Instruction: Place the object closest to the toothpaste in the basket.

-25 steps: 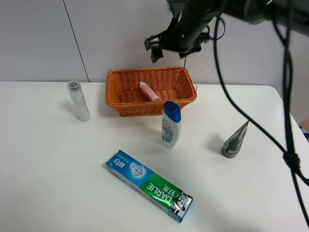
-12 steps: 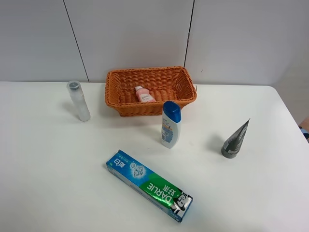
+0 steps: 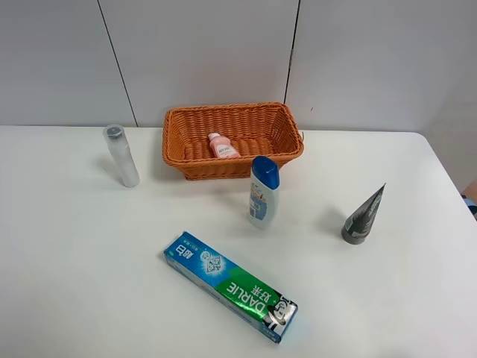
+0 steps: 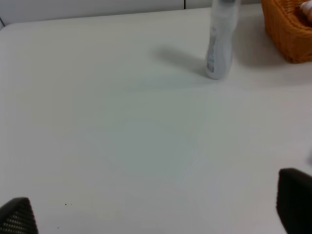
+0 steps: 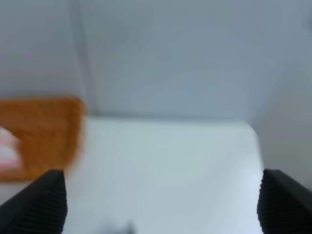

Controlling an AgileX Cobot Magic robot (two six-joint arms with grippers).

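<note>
A wicker basket [image 3: 232, 140] is sitting at the back of the white table [image 3: 89, 261], close to the wall. A small pink bottle [image 3: 220, 146] is lying inside it on the basket floor, tilted, with its cap pointing toward the back left corner.

Just in front of the basket's front rim, a white bottle with a blue cap [image 3: 263, 192] is standing upright. Nearer the front edge, the toothpaste [image 3: 229, 286] box is lying flat and running diagonally, blue at its left end and green toward its right end. The blue-capped bottle is standing nearer to the toothpaste than anything else on the table.

A clear bottle [image 3: 121, 156] is standing upright to the left of the basket, well apart from it. A grey tube [image 3: 363, 215] is standing on its cap at the right, its flat end pointing up and leaning a little to the right.

Neither arm is showing in the high view. The left pincer [image 4: 156, 214] is hanging open over bare table, its two dark fingertips spread wide at the picture's lower corners, with the clear bottle [image 4: 220, 41] and a corner of the basket [image 4: 287, 29] beyond it. The right pincer [image 5: 161, 204] is also spread open and holding nothing; its view is blurred, showing the basket [image 5: 41, 136] edge, the table and the wall.
</note>
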